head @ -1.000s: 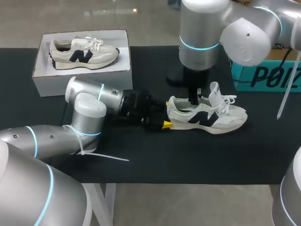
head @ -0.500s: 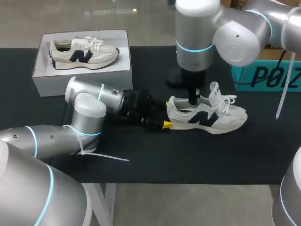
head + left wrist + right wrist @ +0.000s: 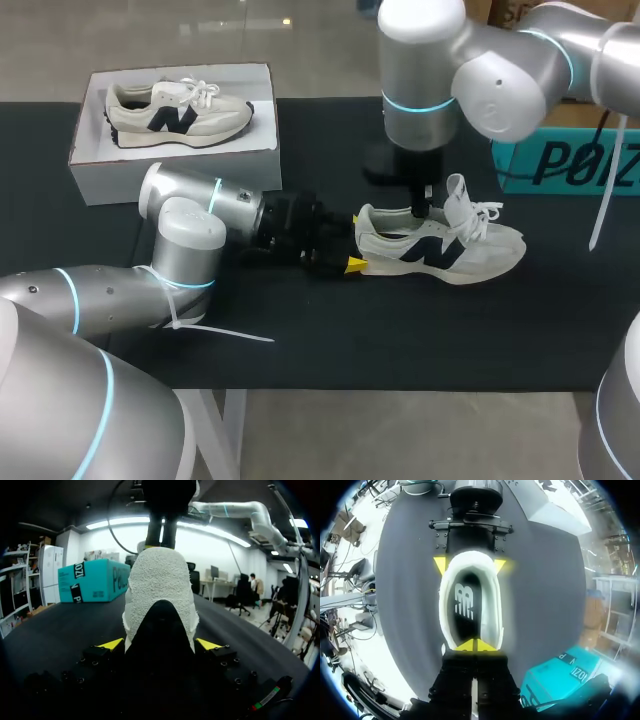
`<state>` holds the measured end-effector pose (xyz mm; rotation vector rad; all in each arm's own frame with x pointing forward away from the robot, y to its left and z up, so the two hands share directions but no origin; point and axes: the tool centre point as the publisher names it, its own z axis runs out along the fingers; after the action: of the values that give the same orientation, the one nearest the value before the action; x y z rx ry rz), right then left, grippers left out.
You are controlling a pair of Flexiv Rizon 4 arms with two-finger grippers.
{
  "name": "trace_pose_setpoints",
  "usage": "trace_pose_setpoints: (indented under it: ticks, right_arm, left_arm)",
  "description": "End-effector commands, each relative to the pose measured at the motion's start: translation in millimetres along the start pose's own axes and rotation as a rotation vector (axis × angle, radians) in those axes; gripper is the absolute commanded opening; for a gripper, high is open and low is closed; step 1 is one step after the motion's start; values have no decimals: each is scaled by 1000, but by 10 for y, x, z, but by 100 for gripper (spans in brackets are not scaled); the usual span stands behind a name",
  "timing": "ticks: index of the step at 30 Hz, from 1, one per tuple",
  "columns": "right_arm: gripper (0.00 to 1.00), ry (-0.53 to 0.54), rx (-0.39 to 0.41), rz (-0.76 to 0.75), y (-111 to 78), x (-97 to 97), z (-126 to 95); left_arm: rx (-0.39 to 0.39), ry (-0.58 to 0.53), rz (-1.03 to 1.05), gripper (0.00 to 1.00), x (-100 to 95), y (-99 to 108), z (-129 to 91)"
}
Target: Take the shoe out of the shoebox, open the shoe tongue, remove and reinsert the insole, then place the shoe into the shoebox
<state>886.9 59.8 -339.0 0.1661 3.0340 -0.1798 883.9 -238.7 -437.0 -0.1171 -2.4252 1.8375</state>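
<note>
Black tabletop (image 3: 300, 340), one teal box (image 3: 570, 160). Two shoes: boxed shoe (image 3: 180, 112) in shoebox (image 3: 170, 165), loose shoe (image 3: 440, 250) on tabletop. Your left claw (image 3: 160, 644) clamps its heel; your right claw (image 3: 475, 645) is pinched closed inside its opening

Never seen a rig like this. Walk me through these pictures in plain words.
This is a robot with two metal arms at a black table. One picture looks down from above and behind the robot. The two round ones come from a camera on each wrist, looking out along the fingers. Each arm ends in a two-fingered tool with yellow tips. The left tool clamps the heel of a pale shoe standing on the table. The right tool points down into that shoe's opening, tips together; whether it pinches anything cannot be seen. A white shoebox at the back holds a second shoe.
</note>
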Motion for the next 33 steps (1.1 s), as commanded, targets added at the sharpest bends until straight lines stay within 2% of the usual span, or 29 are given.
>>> trace_pose_setpoints:
  ticks: [1,15,27,29,30,33]
  right_arm:
    - [0,2,0,-5,6,-45,129]
    - [0,19,2,-10,10,-157,446]
    - [0,46,16,14,-47,-220,571]
    - [13,50,16,15,-38,-221,580]
    - [22,51,16,15,-36,-220,581]
    - [24,55,14,15,-31,-219,585]
  left_arm:
    - [-4,2,-1,0,-3,25,9]
    - [-4,2,-1,0,-3,25,9]
    - [-4,2,-1,0,-3,25,9]
    - [-4,2,-1,0,-3,25,9]
    - [-4,2,-1,0,-3,25,9]
    - [-4,2,-1,0,-3,25,9]
